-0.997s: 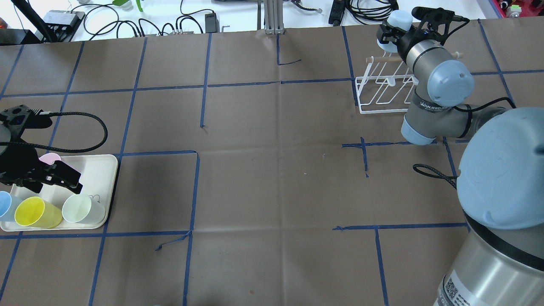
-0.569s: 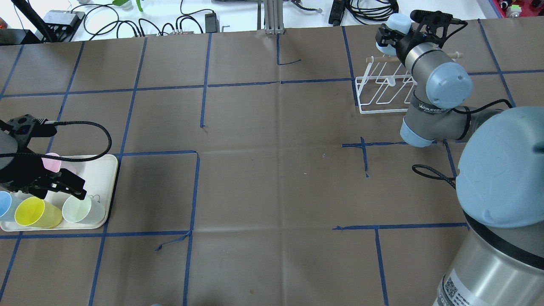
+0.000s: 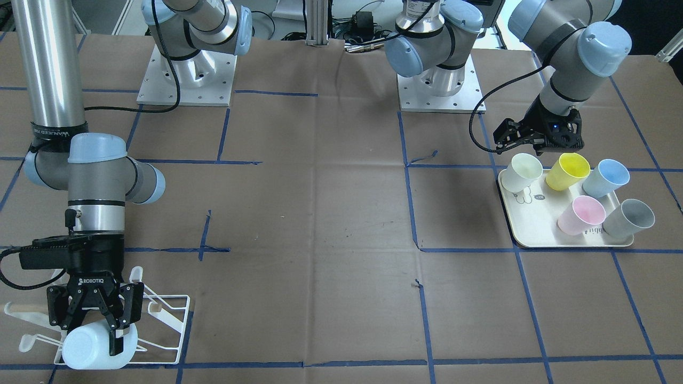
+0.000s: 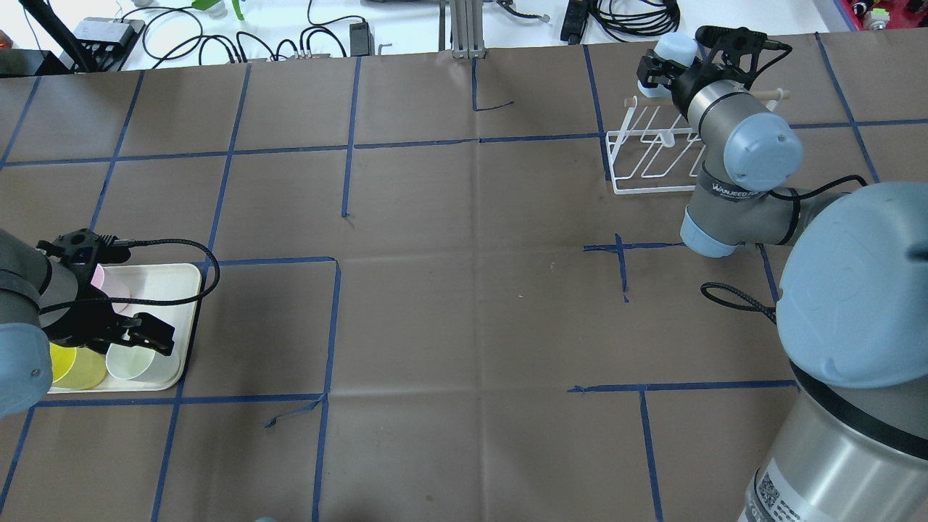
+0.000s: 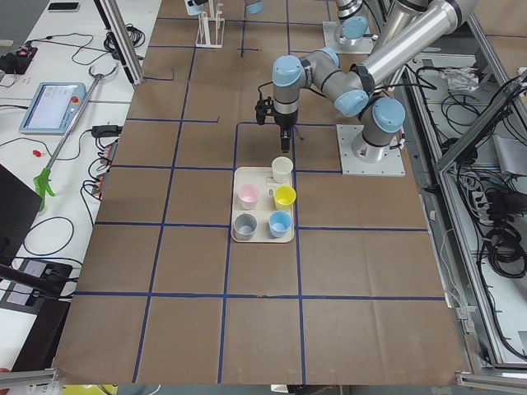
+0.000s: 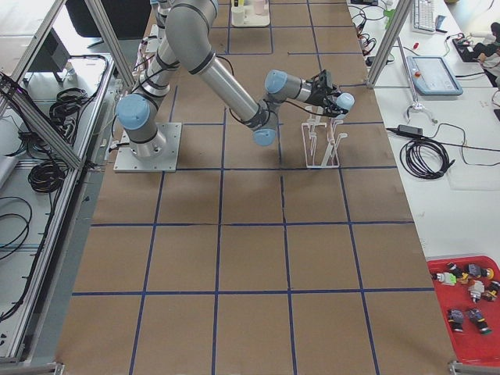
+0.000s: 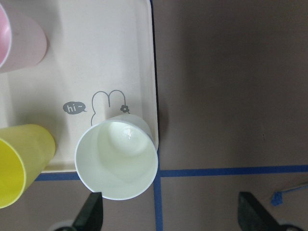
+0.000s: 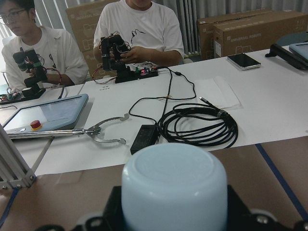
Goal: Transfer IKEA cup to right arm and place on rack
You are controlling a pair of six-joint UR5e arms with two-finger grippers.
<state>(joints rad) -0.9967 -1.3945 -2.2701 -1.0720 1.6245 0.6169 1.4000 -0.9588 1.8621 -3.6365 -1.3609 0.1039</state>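
Note:
My right gripper (image 3: pixel 101 326) is shut on a pale blue cup (image 3: pixel 90 348), held tilted with its base outward over the far end of the white wire rack (image 3: pixel 169 320). The cup also shows in the overhead view (image 4: pixel 670 45) above the rack (image 4: pixel 649 156), and its base fills the right wrist view (image 8: pixel 174 190). My left gripper (image 4: pixel 141 332) is open and empty, its jaws spread wide just above a white cup (image 7: pixel 118 161) on the cream tray (image 7: pixel 96 53). I cannot tell whether the blue cup touches a prong.
The tray (image 3: pixel 533 234) also holds a yellow cup (image 3: pixel 568 170), a blue cup (image 3: pixel 605 177), a pink cup (image 3: pixel 581 214) and a grey cup (image 3: pixel 629 218). Cables and operators sit beyond the table's far edge (image 8: pixel 192 125).
My left gripper has come down toward the tray and now sits over the white cup, covering the blue one from overhead. My right gripper has stayed almost still with its cup.

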